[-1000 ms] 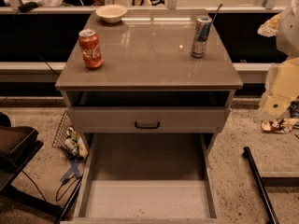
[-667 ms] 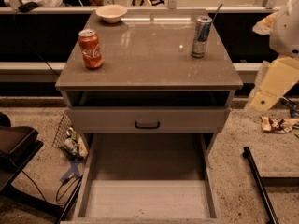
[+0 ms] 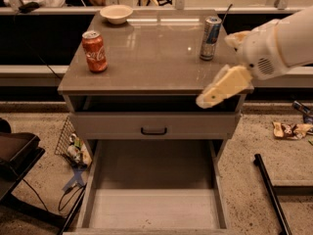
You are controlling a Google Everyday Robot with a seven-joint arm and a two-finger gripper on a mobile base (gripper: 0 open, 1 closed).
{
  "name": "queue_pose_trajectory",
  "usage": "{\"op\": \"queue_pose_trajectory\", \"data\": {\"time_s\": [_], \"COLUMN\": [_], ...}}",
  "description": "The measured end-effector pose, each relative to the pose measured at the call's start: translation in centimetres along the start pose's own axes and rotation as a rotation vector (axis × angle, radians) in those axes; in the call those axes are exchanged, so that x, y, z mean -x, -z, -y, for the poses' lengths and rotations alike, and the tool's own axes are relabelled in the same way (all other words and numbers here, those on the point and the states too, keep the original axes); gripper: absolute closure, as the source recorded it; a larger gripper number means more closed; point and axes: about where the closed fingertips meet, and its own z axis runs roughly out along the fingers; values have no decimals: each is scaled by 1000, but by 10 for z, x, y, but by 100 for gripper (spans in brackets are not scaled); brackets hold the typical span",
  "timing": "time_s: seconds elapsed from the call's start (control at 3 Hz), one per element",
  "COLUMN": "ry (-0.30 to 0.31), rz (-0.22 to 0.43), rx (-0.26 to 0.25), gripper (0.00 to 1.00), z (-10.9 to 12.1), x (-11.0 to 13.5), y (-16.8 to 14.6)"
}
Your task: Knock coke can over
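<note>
Gripper: I am seeing my cream-coloured gripper (image 3: 221,88) hanging at the front right corner of the grey-brown cabinet top (image 3: 156,58), angled down and left; it is open.
Arm: my white arm (image 3: 283,40) is reaching in from the right edge.
Coke can: the short red-orange soda can with white script (image 3: 94,51) is standing upright near the top's left edge, well apart from the gripper.
Other can: a slim silver-and-blue can (image 3: 210,38) is standing upright near the gripper.
Bowl: a white bowl (image 3: 116,13) is sitting at the back left.
Drawer: the grey bottom drawer (image 3: 151,207) is standing pulled out.
</note>
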Motion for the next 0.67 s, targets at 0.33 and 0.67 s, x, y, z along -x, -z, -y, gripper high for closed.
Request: {"op": "queue_pose_trajectory", "data": {"time_s": [0.33,0.67], "ry": [-1,4], "rz": [262,429], "rx": [-9,-99], "gripper": [0,0], "z": [13,40], "x": [42,82], "y": [-36,-53]}}
